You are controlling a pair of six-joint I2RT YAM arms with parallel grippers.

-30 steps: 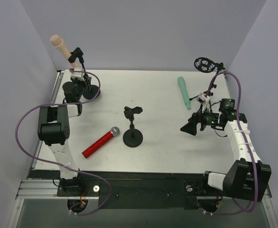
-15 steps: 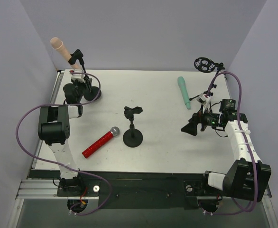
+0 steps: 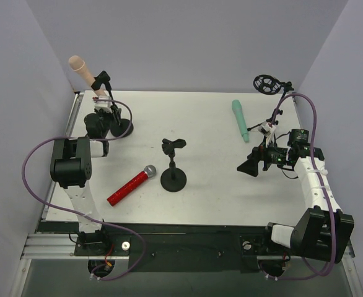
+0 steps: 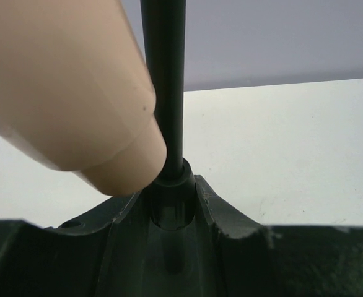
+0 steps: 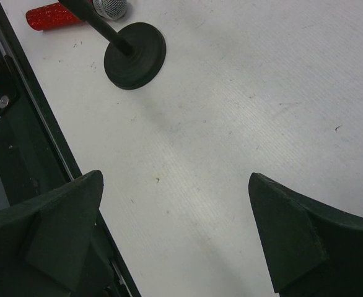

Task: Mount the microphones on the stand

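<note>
White table (image 3: pixel 218 192), grey walls. Upper left, your left gripper (image 4: pixel 169 213) is partly open around the stand (image 3: pixel 122 129) carrying the peach-pink microphone (image 3: pixel 77 64). Right gripper (image 5: pixel 175 207), centre right, hangs spread.

Smooth matt plastic is shown by the pale peach-pink stick microphone (image 4: pixel 64 93), and a faint sheen by the slim black stand pole (image 4: pixel 166 80). The red stick microphone (image 3: pixel 129 187) is coated in glitter, and its silver head (image 3: pixel 150 171) is meshed. The white tabletop (image 5: pixel 262 93) is finely ribbed.

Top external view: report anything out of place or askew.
Nothing damaged or spilled. The red microphone and the teal microphone lie flat on the table, in no stand; the clip of the centre stand is empty.
</note>
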